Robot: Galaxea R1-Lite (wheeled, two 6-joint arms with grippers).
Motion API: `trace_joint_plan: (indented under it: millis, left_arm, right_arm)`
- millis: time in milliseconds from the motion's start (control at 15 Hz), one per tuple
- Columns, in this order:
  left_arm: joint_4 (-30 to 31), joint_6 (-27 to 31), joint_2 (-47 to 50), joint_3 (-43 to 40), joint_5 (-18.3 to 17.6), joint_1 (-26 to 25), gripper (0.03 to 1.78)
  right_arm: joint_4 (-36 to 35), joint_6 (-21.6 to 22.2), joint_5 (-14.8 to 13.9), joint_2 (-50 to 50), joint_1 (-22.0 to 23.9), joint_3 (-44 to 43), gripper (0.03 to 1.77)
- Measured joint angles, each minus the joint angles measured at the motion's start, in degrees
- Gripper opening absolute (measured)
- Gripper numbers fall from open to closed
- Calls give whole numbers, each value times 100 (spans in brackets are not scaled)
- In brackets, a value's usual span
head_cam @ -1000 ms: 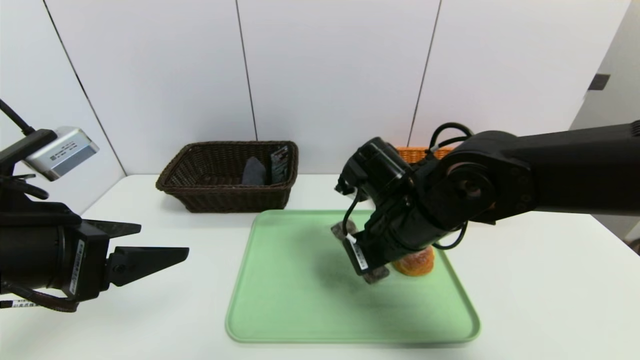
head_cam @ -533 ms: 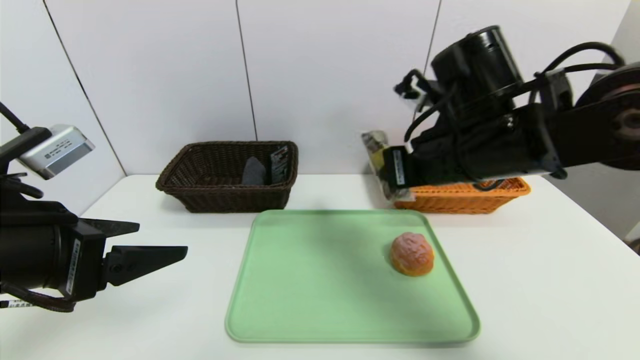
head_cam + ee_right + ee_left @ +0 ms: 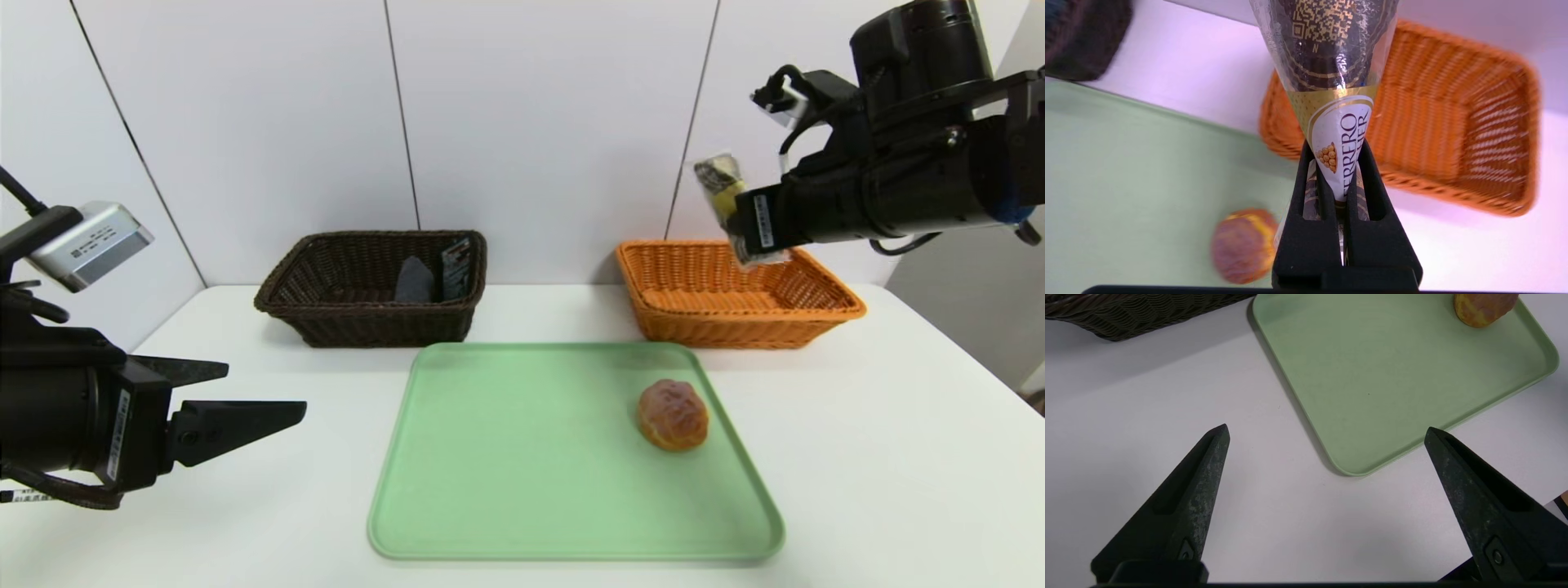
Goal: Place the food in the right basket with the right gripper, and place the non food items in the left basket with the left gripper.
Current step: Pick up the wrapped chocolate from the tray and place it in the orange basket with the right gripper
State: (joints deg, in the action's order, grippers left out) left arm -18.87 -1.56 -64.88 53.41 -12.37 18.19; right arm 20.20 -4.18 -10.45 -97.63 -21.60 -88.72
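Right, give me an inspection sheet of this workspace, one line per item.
Surface: white table with a green tray on it.
Job's things: bun on the tray; wrapped snack held above the orange basket, which looks empty; dark basket holds a grey cloth and a black tube.
Clutter: nothing seen.
Grippers: right gripper shut on the snack; left gripper open, hovering off the tray's left side.
Cables: black leads on the right arm.
Surroundings: white wall panels.

Right claw (image 3: 739,220) raised high, jaws pinched shut — left claw (image 3: 269,396) at the left, jaws wide apart.
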Motion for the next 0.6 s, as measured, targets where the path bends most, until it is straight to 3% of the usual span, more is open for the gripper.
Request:
trace_joint_plan:
  millis: [333, 600]
  left_arm:
    - [0, -6, 0, -16, 6, 0, 169]
    - [-1, -17, -2, -33, 13, 0, 169]
  right_arm:
    - [-518, -2315, -21, -444, 708, -13, 10]
    - [-692, -3790, -22, -997, 1117, -17, 10]
